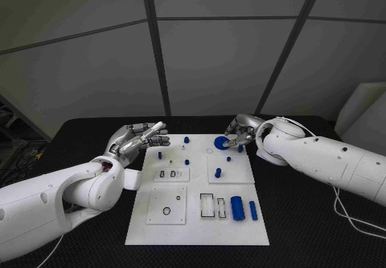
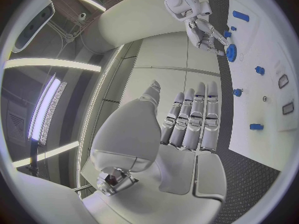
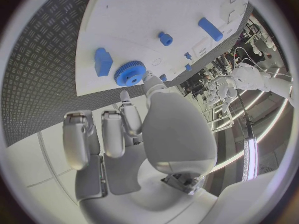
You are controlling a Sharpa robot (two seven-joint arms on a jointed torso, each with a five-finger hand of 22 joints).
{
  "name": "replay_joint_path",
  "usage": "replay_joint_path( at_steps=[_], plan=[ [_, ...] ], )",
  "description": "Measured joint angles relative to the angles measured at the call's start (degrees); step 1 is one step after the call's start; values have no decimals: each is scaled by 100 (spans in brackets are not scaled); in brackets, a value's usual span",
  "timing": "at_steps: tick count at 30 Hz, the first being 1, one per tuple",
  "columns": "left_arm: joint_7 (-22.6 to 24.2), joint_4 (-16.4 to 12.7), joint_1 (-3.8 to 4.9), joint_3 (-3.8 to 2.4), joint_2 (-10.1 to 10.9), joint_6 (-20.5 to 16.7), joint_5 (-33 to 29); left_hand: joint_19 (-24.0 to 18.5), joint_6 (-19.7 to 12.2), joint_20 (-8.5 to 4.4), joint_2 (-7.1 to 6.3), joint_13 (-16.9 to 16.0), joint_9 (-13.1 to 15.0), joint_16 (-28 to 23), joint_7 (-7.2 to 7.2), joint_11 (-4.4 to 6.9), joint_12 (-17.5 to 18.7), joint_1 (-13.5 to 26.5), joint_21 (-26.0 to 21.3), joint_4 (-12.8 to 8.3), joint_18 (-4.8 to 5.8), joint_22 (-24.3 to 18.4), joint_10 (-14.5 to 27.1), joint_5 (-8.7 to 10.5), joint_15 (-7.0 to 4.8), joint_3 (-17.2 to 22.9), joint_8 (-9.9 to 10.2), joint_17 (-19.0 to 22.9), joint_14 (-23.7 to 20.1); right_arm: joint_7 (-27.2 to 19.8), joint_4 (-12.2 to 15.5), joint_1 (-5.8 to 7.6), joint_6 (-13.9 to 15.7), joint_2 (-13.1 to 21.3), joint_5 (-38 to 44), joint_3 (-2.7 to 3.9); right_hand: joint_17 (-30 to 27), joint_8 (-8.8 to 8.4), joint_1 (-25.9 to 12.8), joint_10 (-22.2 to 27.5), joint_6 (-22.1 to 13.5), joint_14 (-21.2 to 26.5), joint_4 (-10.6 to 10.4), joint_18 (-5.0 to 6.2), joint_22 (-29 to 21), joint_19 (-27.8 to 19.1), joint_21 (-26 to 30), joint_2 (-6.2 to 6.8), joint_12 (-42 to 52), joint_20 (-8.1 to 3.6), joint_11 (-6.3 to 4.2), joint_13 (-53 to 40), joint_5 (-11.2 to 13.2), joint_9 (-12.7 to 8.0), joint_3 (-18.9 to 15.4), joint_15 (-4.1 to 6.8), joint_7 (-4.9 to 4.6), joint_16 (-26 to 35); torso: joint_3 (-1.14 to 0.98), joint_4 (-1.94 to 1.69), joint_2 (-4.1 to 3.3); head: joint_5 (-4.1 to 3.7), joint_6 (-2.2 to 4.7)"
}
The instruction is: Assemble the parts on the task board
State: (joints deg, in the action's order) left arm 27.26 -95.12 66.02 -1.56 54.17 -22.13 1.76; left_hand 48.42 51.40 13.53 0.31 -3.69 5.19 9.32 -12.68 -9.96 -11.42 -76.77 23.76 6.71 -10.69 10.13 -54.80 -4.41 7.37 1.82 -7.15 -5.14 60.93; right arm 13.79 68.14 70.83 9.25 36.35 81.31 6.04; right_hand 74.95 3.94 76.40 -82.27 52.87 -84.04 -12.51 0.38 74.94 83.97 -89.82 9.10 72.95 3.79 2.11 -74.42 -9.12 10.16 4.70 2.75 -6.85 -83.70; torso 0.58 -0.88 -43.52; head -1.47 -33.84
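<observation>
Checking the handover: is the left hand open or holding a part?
Open. The left hand shows its fingers straight with nothing between them, held beside the task board.

Grey wall panels (image 1: 217, 56) at 12 o'clock — dark seams between; black table (image 1: 305, 223) below; white block (image 1: 362, 111) at 3 o'clock.

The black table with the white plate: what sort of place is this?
Probably a robotics lab test cell. A white task board with small blue parts, such as a gear, lies in front of plain grey wall panels.
</observation>
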Motion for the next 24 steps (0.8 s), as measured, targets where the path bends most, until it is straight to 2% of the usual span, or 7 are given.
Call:
replay_joint_path(
  at_steps=[14, 24],
  plan=[
    [-9, 12, 0, 1, -25, 12, 1, 0, 0, 0, 0, 0, 0, 0, 0, 21, 0, 0, 0, 0, 0, -5, -22, 0, 0, 0, 0, -1, 0, 152, -276, 0, -77, -307, 117, -3, -1, 0, 97, -25, -20, 1, -48, 2, -1, 0, 0, -8, 143, 0, -16, -52, -4, 39, 14, -41, -20, -34, -2, 3, 1, -9, -38],
    [-15, 19, 0, 1, -30, 17, 1, 0, 0, 0, 0, -1, 0, 0, 0, 21, 0, 0, 0, 0, 0, -4, -22, 0, 0, 0, 0, -1, 0, 184, -397, 0, -157, -414, 195, -4, -2, 0, 200, -86, -20, 1, -34, 2, -1, 0, 0, -112, 297, -1, 4, -52, -31, 88, 29, -41, -20, -73, -6, 7, 2, 0, -65]
  ],
)
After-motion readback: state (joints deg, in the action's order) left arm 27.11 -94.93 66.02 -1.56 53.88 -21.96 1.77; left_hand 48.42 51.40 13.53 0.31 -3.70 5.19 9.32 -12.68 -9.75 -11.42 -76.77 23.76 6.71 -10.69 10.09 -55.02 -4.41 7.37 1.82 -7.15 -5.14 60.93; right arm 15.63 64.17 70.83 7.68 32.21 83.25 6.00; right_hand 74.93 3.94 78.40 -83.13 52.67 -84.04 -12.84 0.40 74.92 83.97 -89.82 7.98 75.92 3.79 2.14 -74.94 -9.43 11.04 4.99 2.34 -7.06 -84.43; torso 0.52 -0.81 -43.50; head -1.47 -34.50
